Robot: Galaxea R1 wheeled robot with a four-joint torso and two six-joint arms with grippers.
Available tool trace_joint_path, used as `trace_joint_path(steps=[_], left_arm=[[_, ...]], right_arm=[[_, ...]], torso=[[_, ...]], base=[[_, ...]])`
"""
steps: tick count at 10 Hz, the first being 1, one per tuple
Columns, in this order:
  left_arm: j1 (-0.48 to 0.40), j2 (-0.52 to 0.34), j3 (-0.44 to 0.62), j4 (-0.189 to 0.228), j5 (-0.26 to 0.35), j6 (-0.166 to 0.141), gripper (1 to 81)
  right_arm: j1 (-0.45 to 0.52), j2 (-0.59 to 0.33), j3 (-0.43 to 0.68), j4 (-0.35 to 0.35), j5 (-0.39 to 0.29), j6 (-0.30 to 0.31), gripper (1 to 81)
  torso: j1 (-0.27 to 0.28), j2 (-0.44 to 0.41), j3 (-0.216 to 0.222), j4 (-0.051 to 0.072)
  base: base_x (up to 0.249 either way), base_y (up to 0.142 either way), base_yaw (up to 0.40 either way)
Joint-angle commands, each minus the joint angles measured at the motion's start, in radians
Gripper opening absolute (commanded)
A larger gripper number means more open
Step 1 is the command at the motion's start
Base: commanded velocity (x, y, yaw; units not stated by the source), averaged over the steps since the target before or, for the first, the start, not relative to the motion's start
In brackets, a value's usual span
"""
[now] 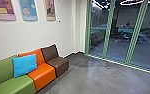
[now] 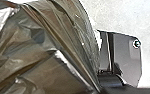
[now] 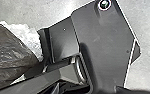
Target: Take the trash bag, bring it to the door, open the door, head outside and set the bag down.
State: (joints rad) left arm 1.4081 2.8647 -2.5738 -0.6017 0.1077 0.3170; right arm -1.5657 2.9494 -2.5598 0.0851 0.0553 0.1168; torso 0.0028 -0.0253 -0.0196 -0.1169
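The dark, shiny trash bag (image 2: 48,47) is large in the left wrist view, its plastic creased into long folds that run close together near the robot's dark plate. In the right wrist view, part of the brown-grey bag (image 3: 11,52) shows beside the robot's plate and jointed bar, with whitish crumpled material (image 3: 26,35) along it. Tall glass panels in green frames (image 1: 108,32) stand across the right of the head view; I cannot tell which of them is the door. How either gripper stands on the bag cannot be made out.
Along the white wall at left are joined green, orange (image 1: 42,72) and brown (image 1: 58,62) seats, with a blue cushion (image 1: 25,65) on them. Three posters hang above. Grey floor (image 1: 96,77) stretches between the seats and the glass. Behind the glass are dim furniture shapes and bright light lines.
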Motion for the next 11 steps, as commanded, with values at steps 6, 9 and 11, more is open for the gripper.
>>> trace_joint_path(steps=[6, 9, 11], left_arm=[[-0.065, -0.016, 0.000, 0.002, 0.070, 0.007, 1.0], [-0.065, -0.014, 0.000, 0.003, 0.070, 0.007, 1.0], [-0.065, -0.014, 0.000, 0.003, 0.070, 0.007, 1.0]], right_arm=[[0.046, 0.003, 0.007, -0.011, -0.055, 0.001, 81.1], [0.048, 0.003, 0.007, -0.010, -0.055, 0.001, 81.1], [0.046, 0.001, 0.007, -0.008, -0.055, 0.001, 81.1]], torso=[[0.000, 0.000, 0.000, 0.000], [0.000, 0.000, 0.000, 0.000], [0.000, 0.000, 0.000, 0.000]], base=[[0.000, 0.000, -0.241], [0.000, 0.000, -0.237], [0.000, 0.000, -0.237]])
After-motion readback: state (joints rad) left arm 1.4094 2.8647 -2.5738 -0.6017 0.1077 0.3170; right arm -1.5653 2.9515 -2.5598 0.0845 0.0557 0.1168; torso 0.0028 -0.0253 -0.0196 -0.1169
